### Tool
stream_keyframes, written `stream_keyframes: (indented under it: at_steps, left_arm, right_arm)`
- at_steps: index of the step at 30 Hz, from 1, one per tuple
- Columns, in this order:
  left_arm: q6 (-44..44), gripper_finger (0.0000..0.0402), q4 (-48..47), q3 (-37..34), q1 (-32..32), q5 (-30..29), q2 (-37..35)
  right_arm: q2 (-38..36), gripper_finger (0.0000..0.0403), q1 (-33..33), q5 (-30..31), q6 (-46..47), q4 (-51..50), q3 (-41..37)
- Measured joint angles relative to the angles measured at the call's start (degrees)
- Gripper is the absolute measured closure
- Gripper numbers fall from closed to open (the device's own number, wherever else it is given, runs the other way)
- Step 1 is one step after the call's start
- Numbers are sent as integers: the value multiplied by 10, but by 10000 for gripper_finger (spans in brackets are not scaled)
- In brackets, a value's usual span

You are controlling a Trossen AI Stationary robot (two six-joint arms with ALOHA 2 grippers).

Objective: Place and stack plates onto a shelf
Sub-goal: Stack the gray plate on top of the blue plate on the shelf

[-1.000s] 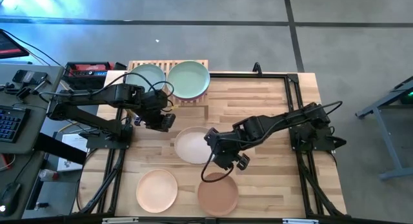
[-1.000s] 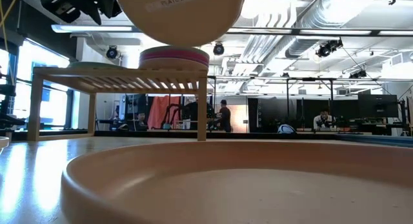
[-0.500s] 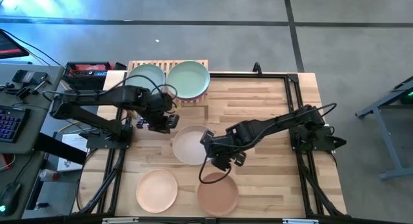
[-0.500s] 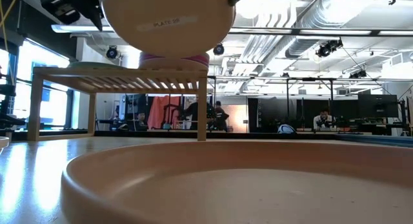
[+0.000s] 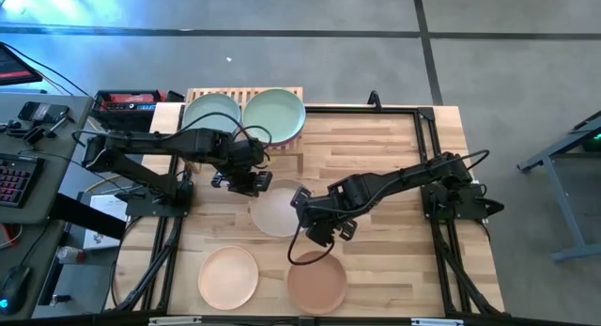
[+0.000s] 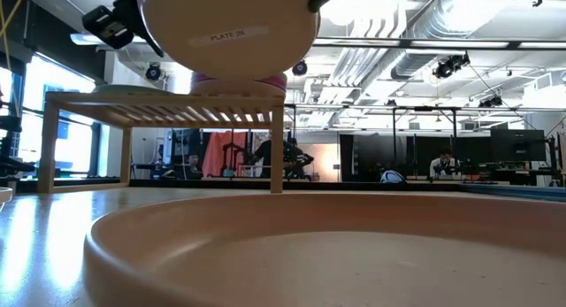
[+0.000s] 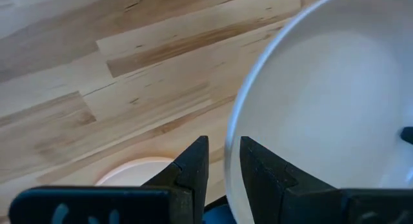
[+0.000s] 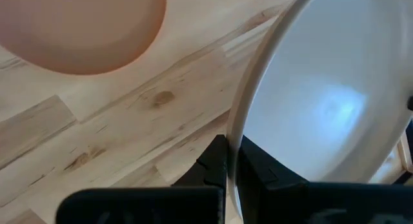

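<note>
Both arms are working one cream plate [image 5: 279,211] mid-table. The right gripper [image 5: 317,234] is pinching its rim tight and holding it off the table, while the left gripper [image 5: 246,183] is straddling the opposite rim with fingers apart, not clamping. The shelf [image 5: 246,94] at the back edge is carrying two greenish plates [image 5: 274,115]. A peach plate [image 5: 228,275] and a brown plate [image 5: 316,283] are sitting near the front edge, apart from each other.

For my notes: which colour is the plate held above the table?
Cream plate, clearest in the high view.
</note>
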Motion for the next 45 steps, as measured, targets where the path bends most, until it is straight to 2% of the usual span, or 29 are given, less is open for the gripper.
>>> stream_keyframes:
  at_steps: [10, 19, 25, 35, 39, 45]
  left_arm:
    - [13, 330, -2, 1, 0, 0, 15]
    - [35, 396, 0, 0, 0, 0, 18]
    - [36, 398, -2, 0, -2, 0, 20]
    - [36, 399, -2, 0, -2, -2, 20]
    - [37, 400, -2, 0, -2, -3, 20]
    - [49, 400, -6, 0, -2, -3, 20]
  right_arm:
    - [0, 403, 0, 12, 7, 0, 0]
    - [0, 403, 1, 17, 22, -3, 0]
    - [0, 402, 3, 47, 57, 0, 0]
    - [0, 401, 5, 48, 127, -2, 0]
    - [0, 375, 5, 51, 164, -9, 0]
    - [-1, 297, 10, 46, 187, -21, 0]
